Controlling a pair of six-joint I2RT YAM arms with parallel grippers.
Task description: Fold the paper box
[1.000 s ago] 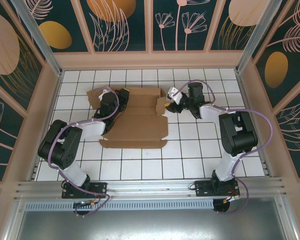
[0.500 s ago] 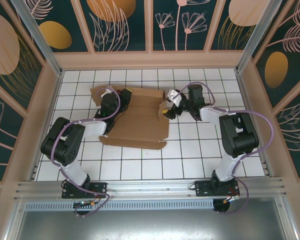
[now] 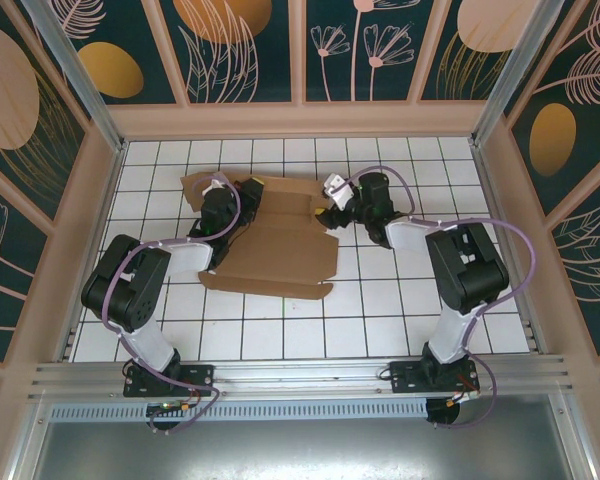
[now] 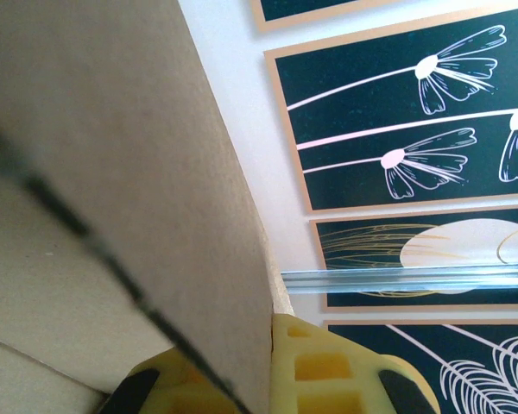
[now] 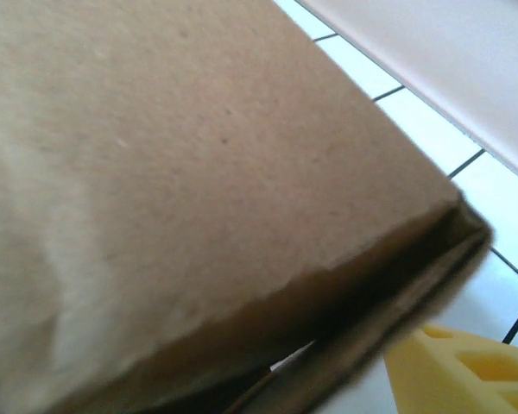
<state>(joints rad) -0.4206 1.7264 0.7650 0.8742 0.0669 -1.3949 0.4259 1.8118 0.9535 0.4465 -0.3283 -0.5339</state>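
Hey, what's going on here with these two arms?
A robot is folding a brown paper box, which lies mostly flat on the white tiled table. The left gripper is shut on the cardboard near its far left corner. The right gripper is at a flap on the far right edge; whether it grips it is unclear. The box is far from assembled.

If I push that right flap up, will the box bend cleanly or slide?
Probably stiff in panels, bending at creases: the paper box is corrugated with scored flaps. Likely light, so it may slide on the tiles; the left gripper, shut on an edge, should anchor it.
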